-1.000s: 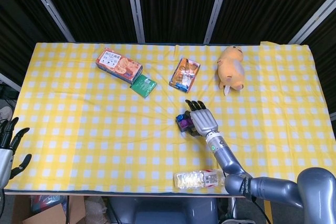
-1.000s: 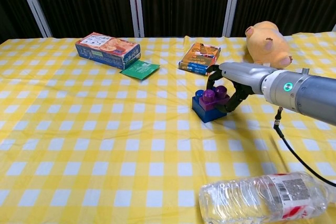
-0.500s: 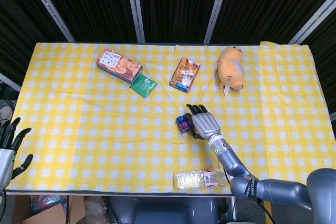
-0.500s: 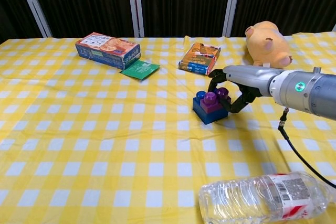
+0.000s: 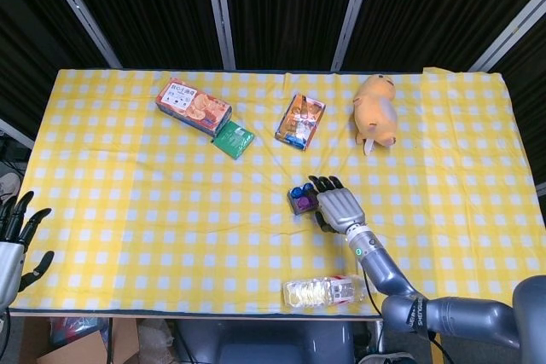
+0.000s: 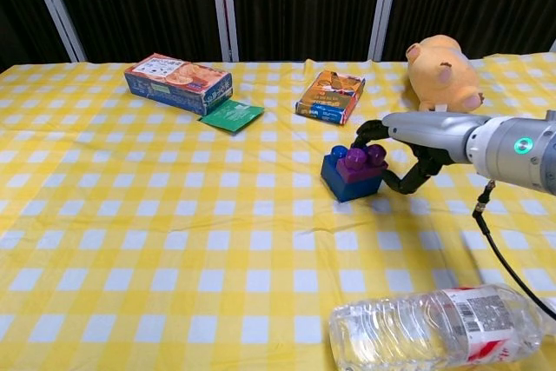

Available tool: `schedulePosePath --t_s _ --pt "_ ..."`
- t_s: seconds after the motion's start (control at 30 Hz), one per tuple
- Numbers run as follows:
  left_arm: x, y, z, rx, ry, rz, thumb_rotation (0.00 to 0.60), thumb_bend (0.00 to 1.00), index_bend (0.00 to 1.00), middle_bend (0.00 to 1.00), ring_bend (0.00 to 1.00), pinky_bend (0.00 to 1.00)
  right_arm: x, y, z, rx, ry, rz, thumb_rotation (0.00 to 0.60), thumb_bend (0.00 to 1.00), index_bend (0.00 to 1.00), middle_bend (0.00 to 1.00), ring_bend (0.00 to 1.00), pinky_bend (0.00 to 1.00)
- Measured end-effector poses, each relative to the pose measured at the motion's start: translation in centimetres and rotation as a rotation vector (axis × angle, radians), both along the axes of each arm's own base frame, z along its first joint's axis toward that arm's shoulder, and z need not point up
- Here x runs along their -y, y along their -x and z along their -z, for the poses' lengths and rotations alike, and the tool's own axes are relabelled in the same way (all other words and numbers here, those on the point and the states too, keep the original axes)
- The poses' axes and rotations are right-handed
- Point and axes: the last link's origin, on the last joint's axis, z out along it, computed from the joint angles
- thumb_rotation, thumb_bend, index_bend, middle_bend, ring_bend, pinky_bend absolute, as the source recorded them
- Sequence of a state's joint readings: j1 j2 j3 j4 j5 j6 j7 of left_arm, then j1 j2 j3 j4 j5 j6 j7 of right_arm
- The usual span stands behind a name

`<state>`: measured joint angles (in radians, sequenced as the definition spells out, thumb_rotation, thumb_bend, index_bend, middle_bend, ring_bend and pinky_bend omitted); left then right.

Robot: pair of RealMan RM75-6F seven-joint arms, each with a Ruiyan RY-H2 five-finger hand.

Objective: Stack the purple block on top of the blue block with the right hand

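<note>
The purple block [image 6: 360, 162] sits on the blue block [image 6: 346, 178], just left of the right hand [image 6: 408, 152]; that hand's fingers are spread and curve around the stack, apparently holding nothing; open cloth lies nearer the robot, a water bottle [image 6: 434, 326] beyond it; the left hand [image 5: 17, 232] hangs open, well apart.

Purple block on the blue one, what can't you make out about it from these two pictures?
- Head view: the right hand covers the right side of the purple block; seating on the blue block is too small to judge.
- Chest view: the stack's far side is hidden, so fingertip contact is unclear.
</note>
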<state>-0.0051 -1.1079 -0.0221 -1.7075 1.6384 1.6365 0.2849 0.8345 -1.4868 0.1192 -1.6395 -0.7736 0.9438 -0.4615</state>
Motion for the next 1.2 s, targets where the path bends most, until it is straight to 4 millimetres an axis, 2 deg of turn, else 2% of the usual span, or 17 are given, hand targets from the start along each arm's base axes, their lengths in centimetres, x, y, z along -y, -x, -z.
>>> schedulePosePath --t_s 0.2,0.47,0.5,0.63,0.7,0.9,1.03,1.2 --pt "0.1 -0.1 0.2 -0.001 0.007 0.004 0.600 0.32 0.20 0.00 0.00 0.05 -1.1 -0.1 -3.4 0.017 0.050 -0.016 0.600 0.67 0.04 0.00 0.00 0.00" --pt "0.5 -0.5 0.4 -0.001 0.021 0.020 0.600 0.32 0.20 0.00 0.00 0.05 -4.2 -0.5 -9.9 0.083 0.164 -0.085 0.600 0.67 0.04 0.00 0.00 0.00" --pt "0.5 -0.5 0.4 0.001 0.022 0.021 0.600 0.32 0.20 0.00 0.00 0.05 -4.6 -0.3 -10.7 0.084 0.184 -0.088 0.600 0.66 0.04 0.00 0.00 0.00" --pt "0.5 -0.4 0.3 0.012 0.025 0.018 0.600 0.32 0.20 0.00 0.00 0.05 -7.3 1.7 -13.9 0.071 0.265 -0.051 0.600 0.46 0.04 0.00 0.00 0.00" --pt "0.5 -0.4 0.2 0.021 0.027 0.017 0.600 0.32 0.20 0.00 0.00 0.05 -8.6 2.7 -14.5 0.083 0.285 -0.027 0.600 0.42 0.04 0.00 0.00 0.00" --pt "0.3 -0.1 0.2 0.037 0.045 0.004 0.600 0.32 0.20 0.00 0.00 0.05 -12.8 6.1 -14.6 0.191 0.304 0.022 0.600 0.41 0.04 0.00 0.00 0.00" --pt "0.3 -0.1 0.3 0.041 0.056 0.005 0.600 0.32 0.20 0.00 0.00 0.05 -15.1 9.6 -14.3 0.234 0.357 0.038 0.600 0.41 0.05 0.00 0.00 0.00" --pt "0.3 -0.1 0.2 0.057 0.061 0.006 0.600 0.32 0.20 0.00 0.00 0.05 -17.7 13.6 -14.0 0.172 0.424 0.036 0.600 0.41 0.05 0.00 0.00 0.00"
